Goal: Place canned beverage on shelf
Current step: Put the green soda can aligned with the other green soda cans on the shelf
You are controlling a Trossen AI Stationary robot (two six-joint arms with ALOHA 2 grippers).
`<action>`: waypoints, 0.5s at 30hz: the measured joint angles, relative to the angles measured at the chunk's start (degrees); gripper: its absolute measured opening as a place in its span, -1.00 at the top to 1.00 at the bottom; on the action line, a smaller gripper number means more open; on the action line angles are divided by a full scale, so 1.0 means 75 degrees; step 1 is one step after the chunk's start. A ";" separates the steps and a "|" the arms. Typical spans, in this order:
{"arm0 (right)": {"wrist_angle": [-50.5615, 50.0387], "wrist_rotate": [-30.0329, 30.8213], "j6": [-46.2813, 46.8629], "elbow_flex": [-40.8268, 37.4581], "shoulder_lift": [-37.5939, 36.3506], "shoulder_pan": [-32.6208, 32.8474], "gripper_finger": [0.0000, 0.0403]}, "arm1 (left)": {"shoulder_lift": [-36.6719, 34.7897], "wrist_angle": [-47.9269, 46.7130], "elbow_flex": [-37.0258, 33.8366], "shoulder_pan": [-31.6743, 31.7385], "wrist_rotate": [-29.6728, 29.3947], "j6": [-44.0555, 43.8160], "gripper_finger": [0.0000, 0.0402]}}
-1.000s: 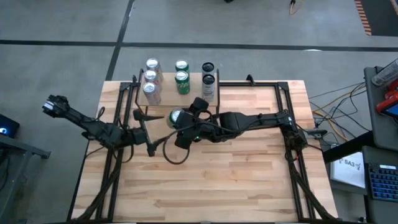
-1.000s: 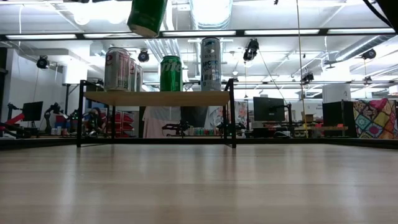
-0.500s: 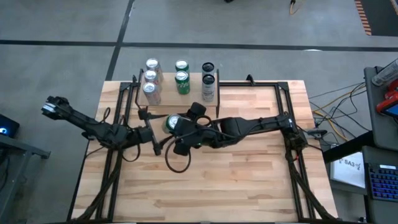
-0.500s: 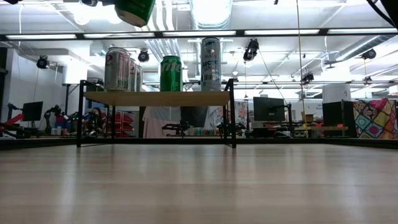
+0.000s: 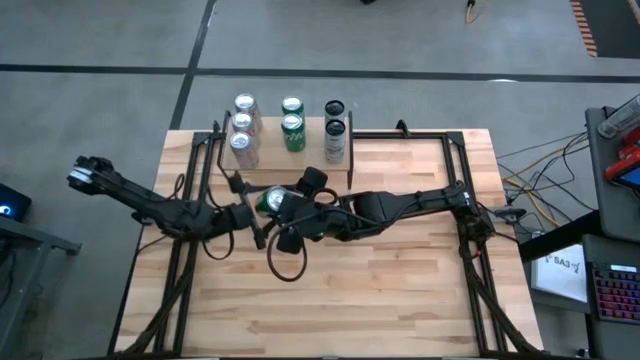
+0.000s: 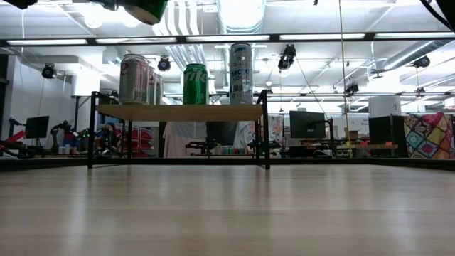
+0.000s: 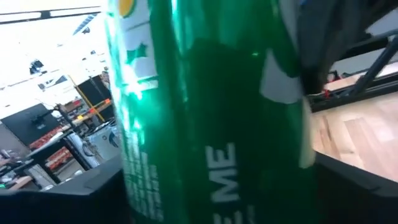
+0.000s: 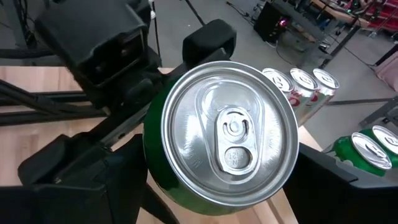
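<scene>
A green can [image 5: 268,200] hangs high over the middle of the table, a little near of the shelf [image 6: 181,112]. My right gripper [image 5: 284,210] comes from the right and is shut on it. The right wrist view shows the can's silver lid [image 8: 231,134]. The low view shows only its bottom [image 6: 146,8], at the picture's top. My left gripper [image 5: 256,212] comes level from the left and is open. Its fingers [image 7: 62,193] stand on either side of the can [image 7: 205,124]. Several other cans [image 5: 292,125] stand upright on the shelf. My right gripper pinches the can's side wall [image 8: 163,183] between its two fingers [image 8: 106,180], which come nearly level from the table's right. The can is lifted clear, lid up and tilted. My left gripper has the can's body between its fingers; I cannot tell whether they touch it.
The shelf at the table's far edge carries silver cans [image 6: 134,78] at its left, green ones [image 6: 195,84] in the middle and tall ones [image 6: 241,72] at its right. A black cable loop [image 5: 285,262] hangs below the grippers. Bare wood [image 5: 350,300] lies toward the near edge.
My left gripper has moved toward the table's right, up to the can, and its fingers now stand around it. My right gripper has carried the can a little left and up, so in the low view only its bottom still shows.
</scene>
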 joint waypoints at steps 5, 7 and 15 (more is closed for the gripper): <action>-0.0011 0.0061 -0.0146 -0.0020 0.0000 0.0002 -0.48 | 0.0117 0.0298 0.0000 0.0006 -0.0077 0.0125 -0.39; -0.0037 0.0056 -0.0143 -0.0028 0.0000 0.0000 -0.53 | 0.0128 0.0292 0.0000 0.0009 -0.0090 0.0147 -0.39; 0.0095 -0.0102 -0.0241 -0.0029 0.0003 0.0049 -0.80 | -0.0184 0.0342 -0.0214 0.0009 0.0655 0.0213 -0.39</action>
